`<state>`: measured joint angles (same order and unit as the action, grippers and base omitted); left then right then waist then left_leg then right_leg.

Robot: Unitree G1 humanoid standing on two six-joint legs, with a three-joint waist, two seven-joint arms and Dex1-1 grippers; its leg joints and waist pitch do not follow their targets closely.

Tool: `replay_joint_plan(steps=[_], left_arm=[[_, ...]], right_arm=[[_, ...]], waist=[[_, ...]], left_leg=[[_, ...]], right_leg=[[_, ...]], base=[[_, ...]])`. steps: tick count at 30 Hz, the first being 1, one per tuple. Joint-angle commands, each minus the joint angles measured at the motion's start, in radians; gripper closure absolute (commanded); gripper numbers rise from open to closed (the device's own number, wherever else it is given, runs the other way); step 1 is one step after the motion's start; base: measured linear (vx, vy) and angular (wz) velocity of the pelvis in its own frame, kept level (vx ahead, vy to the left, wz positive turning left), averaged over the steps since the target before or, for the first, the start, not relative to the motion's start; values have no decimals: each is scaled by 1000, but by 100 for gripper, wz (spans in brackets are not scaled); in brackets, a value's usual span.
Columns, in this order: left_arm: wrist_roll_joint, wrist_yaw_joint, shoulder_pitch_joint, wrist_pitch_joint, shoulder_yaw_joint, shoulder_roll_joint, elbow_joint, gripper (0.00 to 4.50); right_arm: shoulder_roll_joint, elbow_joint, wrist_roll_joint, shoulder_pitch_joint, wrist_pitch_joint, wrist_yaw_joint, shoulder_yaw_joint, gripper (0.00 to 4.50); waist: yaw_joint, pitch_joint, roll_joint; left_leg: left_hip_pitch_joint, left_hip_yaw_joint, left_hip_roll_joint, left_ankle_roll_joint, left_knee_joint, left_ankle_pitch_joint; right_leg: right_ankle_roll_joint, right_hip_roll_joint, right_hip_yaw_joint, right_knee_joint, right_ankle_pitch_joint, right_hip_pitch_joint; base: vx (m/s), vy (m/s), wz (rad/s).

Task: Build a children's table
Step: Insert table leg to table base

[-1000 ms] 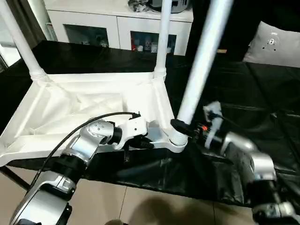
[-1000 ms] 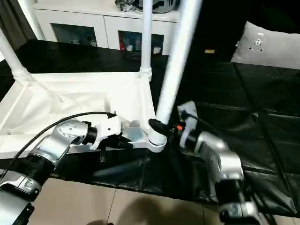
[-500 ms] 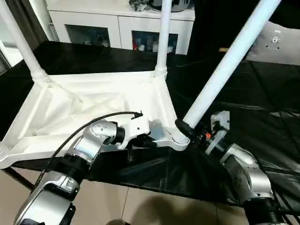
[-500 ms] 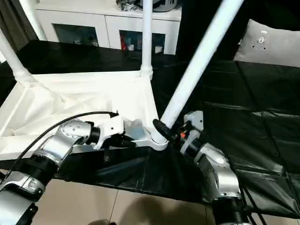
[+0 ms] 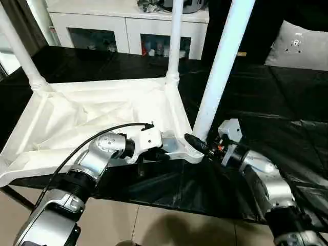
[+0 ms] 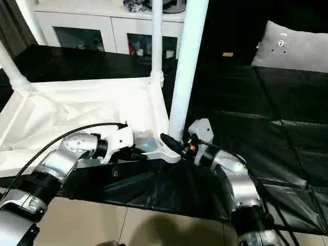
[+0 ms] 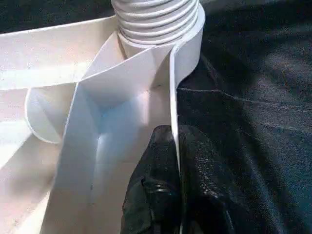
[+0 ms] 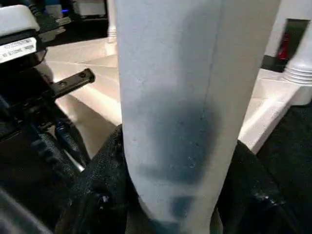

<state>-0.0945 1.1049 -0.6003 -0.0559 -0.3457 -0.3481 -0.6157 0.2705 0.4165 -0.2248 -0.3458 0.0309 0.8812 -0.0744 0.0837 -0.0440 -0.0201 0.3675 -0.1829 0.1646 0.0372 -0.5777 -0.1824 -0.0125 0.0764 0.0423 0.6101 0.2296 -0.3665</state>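
We see the children's table (image 5: pixel 97 110) lying upside down on a black-covered surface (image 5: pixel 287 97), its near rim at that surface's front edge. Our left pincer (image 7: pixel 173 161) is closed on the thin rim wall beside the near corner socket (image 5: pixel 187 154). Our right pincer (image 8: pixel 170 195) is clamped around the base of the leg (image 5: pixel 220 66) standing in that socket. 2 more legs rise from the far corners.

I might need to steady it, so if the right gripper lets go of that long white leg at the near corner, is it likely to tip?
Probably somewhat. The leg is tall and narrow, rising from the near corner socket. Its smooth round surface may slip in the right gripper. It looks rigid, not floppy.
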Motion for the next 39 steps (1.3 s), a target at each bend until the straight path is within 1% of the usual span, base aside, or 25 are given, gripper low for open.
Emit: replay_joint_plan(steps=[1, 3, 5, 6, 12, 13, 14, 15, 16, 17, 19, 20, 21, 22, 23, 24, 25, 26, 27, 29, 32, 33, 35, 37, 39], left_arm=[[-24, -10, -19, -24, -6, -12, -34, 450], [-26, -2, -30, -33, -10, -14, -43, 450], [-30, 7, -49, -43, -15, -15, -60, 450], [-33, 10, -64, -48, -16, -15, -74, 450], [-34, -1, -146, -58, -1, -4, -172, 450], [-34, -1, -146, -58, -1, -4, -172, 450], [-22, -2, -146, -37, 9, -3, -172, 450], [-12, -2, -142, -18, 17, -1, -168, 450], [2, -3, -131, 7, 28, 0, -154, 450], [5, -4, -128, 14, 31, 1, -150, 450], [20, -18, -105, 62, 44, 5, -111, 450], [28, -27, -92, 92, 51, 8, -87, 450], [42, -57, -62, 160, 64, 21, -32, 450], [51, -109, -20, 248, 77, 49, 42, 450], [50, -125, -11, 271, 79, 59, 61, 450], [48, -150, 4, 306, 81, 74, 91, 450], [43, -203, 23, 367, 84, 113, 139, 450], [41, -254, 33, 412, 88, 156, 174, 450], [38, -274, 34, 422, 88, 175, 181, 450], [16, -351, 33, 448, 73, 256, 208, 450], [-2, -393, 29, 463, 57, 297, 224, 450], [-20, -409, 26, 459, 44, 305, 226, 450], [-33, -424, 24, 467, 33, 305, 229, 450], [-48, -450, 27, 497, 32, 289, 241, 450], [-58, -459, 30, 509, 33, 281, 248, 450]], right_arm=[[6, 101, 52, 0, -47, 35, -57, 260], [5, 116, 55, -10, -49, 50, -65, 260], [6, 133, 57, -22, -51, 73, -76, 260], [6, 142, 58, -28, -51, 86, -82, 260], [-6, 180, 53, -51, -45, 98, -82, 260], [-6, 180, 53, -51, -45, 98, -82, 260], [-15, 182, 52, -52, -57, 72, -74, 260], [-21, 184, 53, -52, -64, 48, -68, 260], [-30, 189, 59, -53, -70, 10, -60, 260], [-32, 191, 62, -53, -70, -1, -58, 260], [-46, 205, 82, -58, -67, -78, -45, 260], [-54, 212, 92, -60, -66, -120, -37, 260], [-74, 219, 98, -65, -73, -190, -19, 260], [-109, 238, 103, -78, -80, -296, 8, 260], [-118, 248, 103, -85, -81, -319, 14, 260], [-131, 264, 104, -97, -82, -355, 23, 260], [-156, 306, 104, -127, -78, -425, 41, 260], [-177, 348, 102, -158, -70, -485, 57, 260], [-185, 367, 98, -172, -70, -509, 64, 260], [-218, 447, 82, -232, -76, -610, 93, 260], [-240, 480, 77, -261, -85, -648, 107, 260], [-249, 487, 85, -268, -90, -661, 105, 260], [-257, 489, 99, -271, -90, -668, 98, 260], [-270, 501, 114, -272, -82, -677, 92, 260], [-272, 516, 118, -275, -72, -682, 91, 260]], waist=[[-2, 37, 0], [-2, 36, 2], [-4, 34, 0], [-5, 33, 0], [-1, 35, -2], [0, 36, -1], [1, 37, -2], [0, 36, -7], [-1, 38, -7], [-2, 38, -8], [-8, 37, -7], [-9, 37, -5], [-14, 34, 0], [-21, 32, -1], [-24, 32, -3], [-31, 33, -2], [-36, 31, -3], [-43, 30, 7], [-44, 30, 1], [-44, 28, 9], [-37, 29, 9], [-35, 30, 13], [-33, 32, 8], [-34, 34, 7], [-35, 34, 7]], left_leg=[[-12, 31, 72, -22, 86, -296], [-13, 31, 72, -19, 86, -309], [-16, 32, 73, -12, 89, -326], [-15, 32, 72, -10, 89, -334], [-17, 32, 74, -6, 89, -328], [-15, 32, 75, -7, 89, -316], [-15, 33, 76, -8, 89, -310], [-14, 32, 77, -6, 91, -309], [-13, 33, 76, -4, 91, -300], [-14, 32, 76, -1, 91, -299], [-13, 32, 74, -2, 91, -295], [-13, 31, 76, 2, 92, -297], [-14, 31, 75, 0, 93, -310], [-11, 33, 79, 6, 97, -308], [-9, 34, 78, 7, 96, -306], [-11, 33, 75, 7, 95, -318], [-12, 32, 74, 7, 95, -326], [-9, 31, 75, 6, 95, -323], [-11, 31, 72, 3, 92, -317], [-11, 27, 71, -7, 89, -309], [-9, 26, 68, -21, 88, -295], [-7, 27, 68, -26, 89, -285], [-6, 28, 69, -25, 89, -268], [-5, 27, 70, -25, 90, -250], [-4, 27, 69, -29, 89, -240]], right_leg=[[-201, 84, -47, -88, 213, 17], [-199, 86, -48, -91, 245, 17], [-196, 85, -48, -93, 271, 14], [-197, 85, -48, -93, 278, 14], [-204, 89, -48, -93, 270, 14], [-207, 88, -48, -91, 249, 15], [-210, 88, -48, -89, 234, 16], [-217, 85, -47, -87, 208, 15], [-226, 85, -46, -83, 179, 18], [-230, 85, -46, -82, 169, 16], [-238, 84, -46, -81, 148, 17], [-239, 86, -47, -80, 151, 17], [-238, 86, -47, -84, 177, 15], [-243, 89, -49, -82, 186, 17], [-243, 88, -48, -81, 192, 16], [-238, 85, -48, -84, 219, 14], [-233, 83, -49, -88, 243, 11], [-235, 83, -49, -87, 242, 12], [-234, 83, -49, -92, 260, 10], [-230, 81, -51, -97, 264, 8], [-201, 81, -51, -101, 284, 8], [-192, 80, -50, -101, 274, 9], [-187, 79, -49, -96, 243, 11], [-197, 75, -48, -89, 170, 12], [-207, 75, -47, -86, 130, 14]], base=[[0, 0, 0], [0, 0, 0], [0, 0, 0], [0, 0, 0], [0, 0, 0], [0, 0, 0], [0, 0, 0], [0, 0, 0], [0, 0, 0], [0, 0, 0], [0, 0, 0], [0, 0, 0], [0, 0, 0], [0, 0, 0], [0, 0, 0], [0, 0, 0], [0, 0, 0], [0, 0, 0], [0, 0, 0], [0, 0, 0], [0, 0, 0], [0, 0, 0], [0, 0, 0], [0, 0, 0], [0, 0, 0]])
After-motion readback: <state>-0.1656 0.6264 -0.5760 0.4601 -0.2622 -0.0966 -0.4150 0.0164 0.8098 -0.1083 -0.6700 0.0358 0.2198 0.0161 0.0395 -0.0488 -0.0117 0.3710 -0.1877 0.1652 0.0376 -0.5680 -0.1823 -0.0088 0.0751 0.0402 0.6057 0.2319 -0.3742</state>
